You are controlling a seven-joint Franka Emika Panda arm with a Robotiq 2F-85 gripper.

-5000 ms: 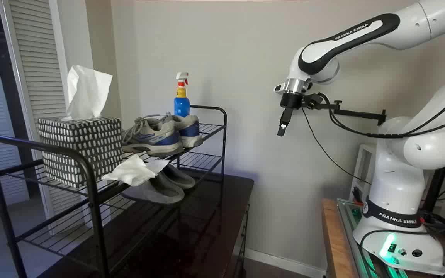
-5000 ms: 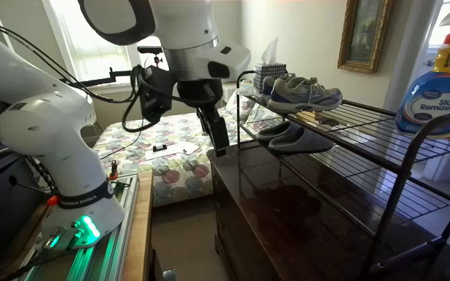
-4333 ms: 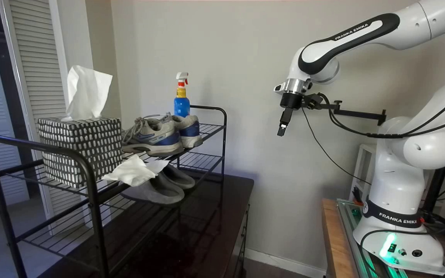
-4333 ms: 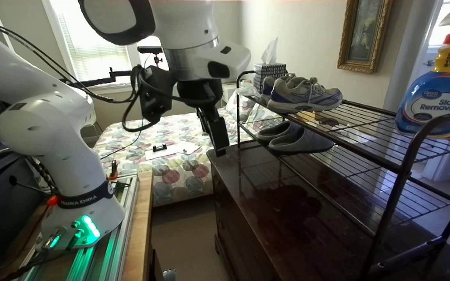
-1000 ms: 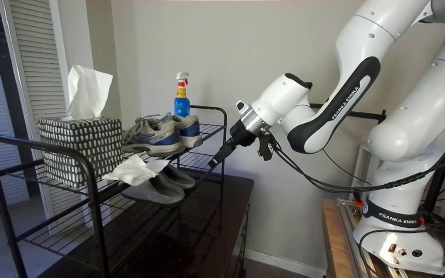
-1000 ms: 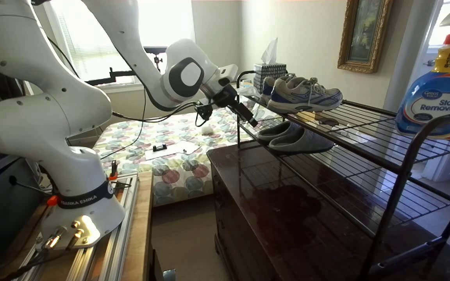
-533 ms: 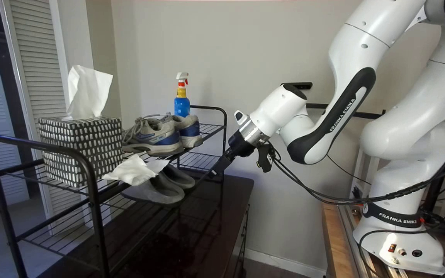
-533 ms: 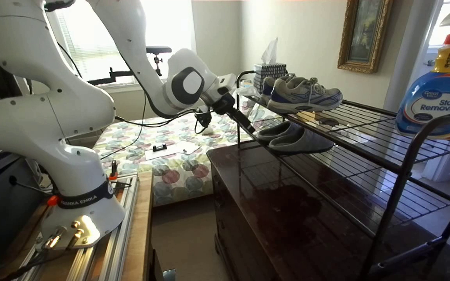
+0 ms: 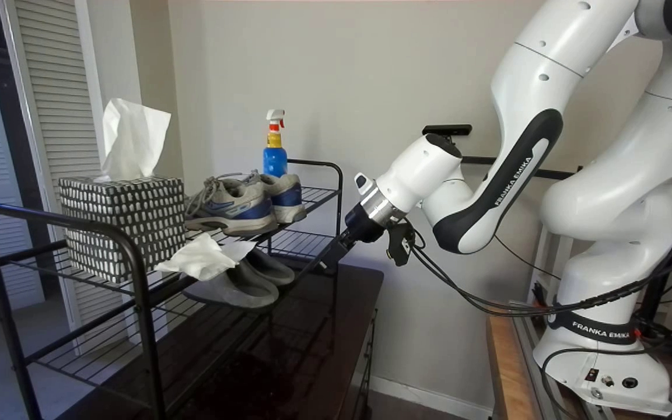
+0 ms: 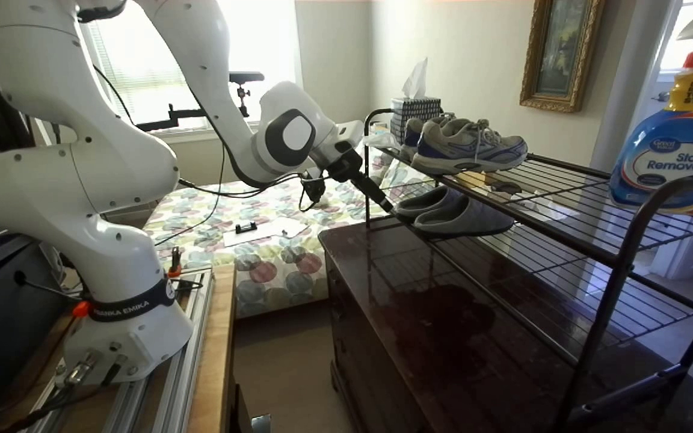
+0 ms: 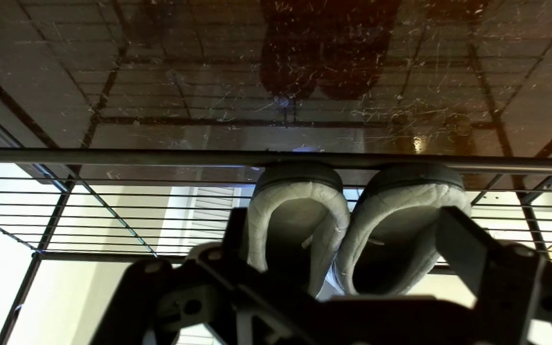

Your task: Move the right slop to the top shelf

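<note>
The right slop (image 10: 467,218), a grey slip-on, sits on the lower wire tier, heel towards my arm. In an exterior view (image 9: 273,269) it is partly behind its grey mate (image 9: 242,287). The wrist picture stands upside down; there the right slop (image 11: 304,188) is at left, touching its mate (image 11: 417,195) at right. My gripper (image 11: 350,230) is open, fingers spread across both heels; contact cannot be told. In both exterior views it (image 9: 325,263) (image 10: 387,206) tilts down at the rack's front, close to the heels. The top shelf (image 10: 533,221) is above the slops.
Grey-and-blue sneakers (image 10: 467,147), a tissue box (image 9: 126,227) and a spray bottle (image 10: 671,147) stand on the top shelf. A crumpled tissue (image 9: 200,258) hangs over its front edge. The lower tier's front rail (image 11: 113,156) runs before the heels. The rack stands on a dark dresser (image 10: 406,300).
Over five seconds my arm has reached from high beside the rack to the slops' heels and tilted. In the last second the gripper has lowered slightly. The slops have not moved.
</note>
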